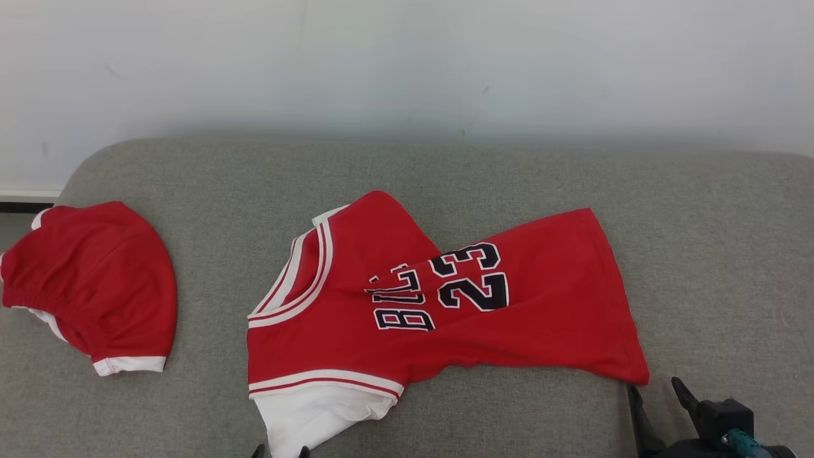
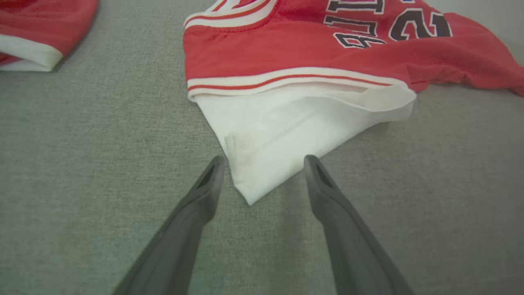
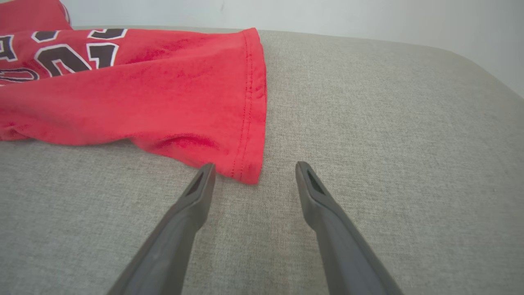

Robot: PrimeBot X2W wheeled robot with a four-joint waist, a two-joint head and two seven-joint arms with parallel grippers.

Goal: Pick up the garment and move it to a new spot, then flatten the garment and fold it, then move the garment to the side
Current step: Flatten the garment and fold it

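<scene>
Grey cushion (image 1: 509, 172), white wall behind. A spare red piece (image 1: 89, 280) is seen at left. The jersey (image 1: 445, 312) is spread mid-cushion, twisted; judged light, limp, not slippery. The left gripper (image 2: 262, 162) is held wide at the white sleeve corner (image 2: 286, 123), the right gripper (image 3: 254, 168) wide at the hem corner (image 3: 245, 164): both corners are suggested as pinch points. The twist is shown by the head view, the corners by the wrist views.

Red jersey (image 1: 521, 305) with black numerals, white-striped trim; grey fabric surface (image 1: 445, 172).
</scene>
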